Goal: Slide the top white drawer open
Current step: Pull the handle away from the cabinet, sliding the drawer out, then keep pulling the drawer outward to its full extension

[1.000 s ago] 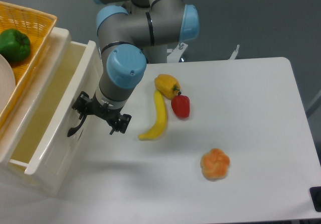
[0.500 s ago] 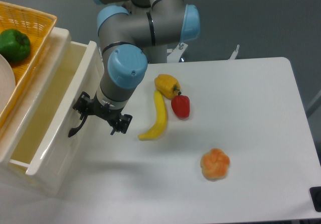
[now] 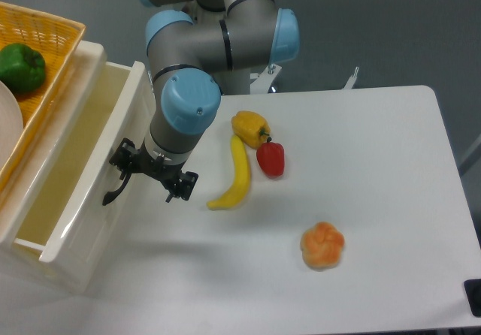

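The top white drawer (image 3: 75, 177) stands pulled out at the frame's 9 o'clock side, its cream interior bare as far as it shows; the near end is partly cut off by the edge of the view. Above it, at 10 o'clock, a yellow basket (image 3: 56, 31) sits on the cabinet top and holds a green pepper (image 3: 21, 67); a white curved thing beside the pepper is cut off, so I cannot tell what it is.

The gripper (image 3: 154, 176) hangs just outside the drawer front, at 3 o'clock of the black handle (image 3: 116, 188). Its fingers (image 3: 180, 185) are spread, one beside the handle and one out over the table (image 3: 376, 162), pinching nothing.

On the table, at 3 o'clock of the gripper, lie a banana (image 3: 237, 176), a yellow pepper (image 3: 250, 128) touching its upper end, and a red pepper (image 3: 270, 158) just beside both. An orange fruit (image 3: 322, 245) sits well apart at 5 o'clock.

Against half a second ago, drawer, gripper and fruit lie in the same places.
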